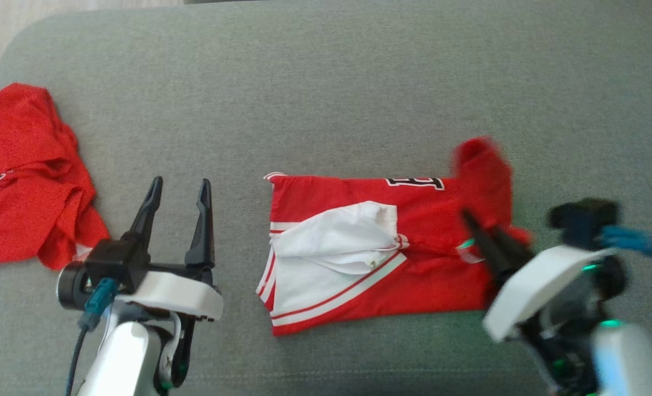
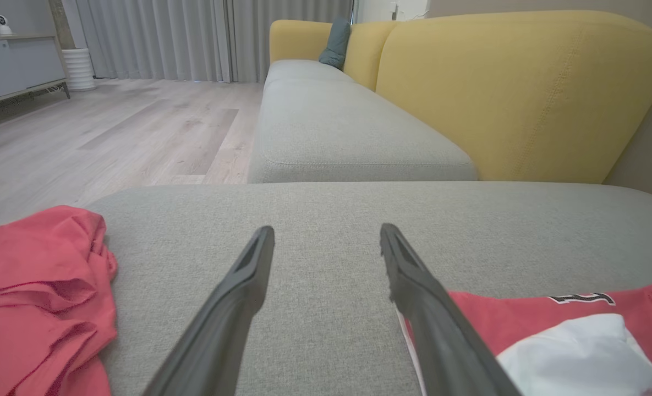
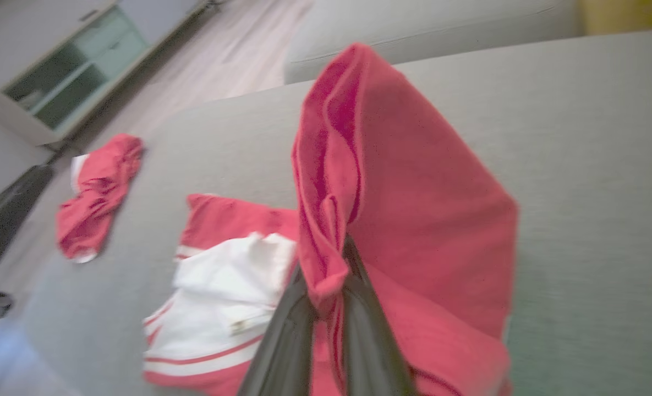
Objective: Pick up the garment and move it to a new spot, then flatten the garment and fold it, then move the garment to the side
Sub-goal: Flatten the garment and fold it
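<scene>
**Head view, left to right.** At the left edge lies a red heap (image 1: pixel 28 176). At lower left, the left gripper (image 1: pixel 181 184) has its fingers spread wide and holds nothing. At centre, the garment (image 1: pixel 370 258) lies partly folded on the grey cushion (image 1: pixel 326 82). At lower right, the right gripper (image 1: pixel 480 220) is pinched on the garment's raised right end. Folding appears under way, and the move aside is not yet done. The right wrist view shows the pinch plainly, where the head view blurs it. The left wrist view adds a yellow sofa back (image 2: pixel 513 93).
</scene>
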Motion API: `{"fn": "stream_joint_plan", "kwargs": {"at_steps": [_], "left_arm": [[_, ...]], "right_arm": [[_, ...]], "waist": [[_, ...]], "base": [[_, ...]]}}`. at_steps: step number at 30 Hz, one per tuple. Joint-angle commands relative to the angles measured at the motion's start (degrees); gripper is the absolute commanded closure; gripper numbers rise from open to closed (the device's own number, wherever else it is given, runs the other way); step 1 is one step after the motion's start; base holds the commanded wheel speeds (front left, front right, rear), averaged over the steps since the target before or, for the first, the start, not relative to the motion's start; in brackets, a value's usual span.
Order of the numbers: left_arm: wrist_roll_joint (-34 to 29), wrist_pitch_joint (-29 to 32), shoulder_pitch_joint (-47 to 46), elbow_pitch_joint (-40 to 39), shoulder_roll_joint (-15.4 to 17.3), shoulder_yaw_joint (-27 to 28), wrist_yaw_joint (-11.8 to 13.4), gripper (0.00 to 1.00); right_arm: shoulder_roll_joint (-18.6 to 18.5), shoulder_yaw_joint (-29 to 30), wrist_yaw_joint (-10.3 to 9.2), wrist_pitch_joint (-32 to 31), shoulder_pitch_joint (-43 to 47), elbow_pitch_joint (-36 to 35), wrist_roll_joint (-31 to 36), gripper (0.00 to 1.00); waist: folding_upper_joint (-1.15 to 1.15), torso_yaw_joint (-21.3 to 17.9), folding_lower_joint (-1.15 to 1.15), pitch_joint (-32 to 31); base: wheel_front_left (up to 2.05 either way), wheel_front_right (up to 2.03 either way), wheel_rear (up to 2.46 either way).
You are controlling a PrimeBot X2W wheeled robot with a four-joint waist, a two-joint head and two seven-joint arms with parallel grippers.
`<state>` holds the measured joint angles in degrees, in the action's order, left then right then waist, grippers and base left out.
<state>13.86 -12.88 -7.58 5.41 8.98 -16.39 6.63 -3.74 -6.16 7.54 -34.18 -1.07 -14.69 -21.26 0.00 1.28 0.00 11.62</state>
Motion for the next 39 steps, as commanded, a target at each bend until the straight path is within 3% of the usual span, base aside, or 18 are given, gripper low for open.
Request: {"fn": "stream_joint_plan", "kwargs": {"at_steps": [1,9,19,20,21,22,30,34,39], "left_arm": [[0.36,0.07,-1.37,-1.96,0.97,1.36,0.24,0.00],[0.45,0.25,-1.76,-1.86,0.74,0.43,0.24,0.00],[0.72,-0.23,-2.71,-1.20,0.41,0.07,0.37,0.00],[0.74,-0.30,-2.78,-1.15,0.40,0.05,0.39,0.00],[0.77,-0.36,-2.84,-1.10,0.39,0.04,0.41,0.00],[0.81,-0.42,-2.89,-1.02,0.41,0.05,0.42,0.00],[0.48,-0.76,-3.49,-0.66,0.57,-0.28,0.78,0.00],[0.48,-0.89,-3.40,-0.69,0.76,-0.22,1.03,0.00],[0.64,-1.02,-3.07,-0.90,1.03,0.01,1.42,0.00]], "right_arm": [[0.59,-4.49,-0.05,1.64,-2.29,0.01,-2.25,1.00],[0.84,-18.37,-0.05,13.12,-6.83,11.91,-15.81,1.00],[0.85,-26.20,-0.05,20.33,-13.53,23.87,-19.11,1.00],[0.85,-26.75,-0.05,21.20,-14.12,24.37,-19.60,0.71],[0.86,-27.24,-0.05,21.98,-14.71,24.94,-19.75,0.06],[0.86,-27.79,-0.05,22.89,-15.26,25.34,-19.98,0.00],[0.86,-28.87,-0.05,33.96,-18.68,24.10,-21.32,0.00],[0.86,-24.16,-0.05,38.74,-19.58,22.88,-16.05,0.00],[-0.24,-14.85,-0.05,39.97,-18.22,19.68,-6.64,0.00]], "waist": [[0.00,0.85,0.00,-0.17],[0.00,3.36,0.00,1.00],[0.00,4.41,0.00,2.63],[0.00,4.40,0.00,2.78],[0.00,4.35,0.00,2.90],[0.00,4.27,0.00,3.00],[0.00,3.51,0.00,3.16],[0.00,2.96,0.00,3.00],[0.00,2.34,0.00,2.81]], "base": [[0.00,0.00,0.00],[0.00,0.00,0.00],[0.00,0.00,0.00],[0.00,0.00,0.00],[0.00,0.00,0.00],[0.00,0.00,0.00],[0.00,0.00,0.00],[0.00,0.00,0.00],[0.00,0.00,0.00]]}}
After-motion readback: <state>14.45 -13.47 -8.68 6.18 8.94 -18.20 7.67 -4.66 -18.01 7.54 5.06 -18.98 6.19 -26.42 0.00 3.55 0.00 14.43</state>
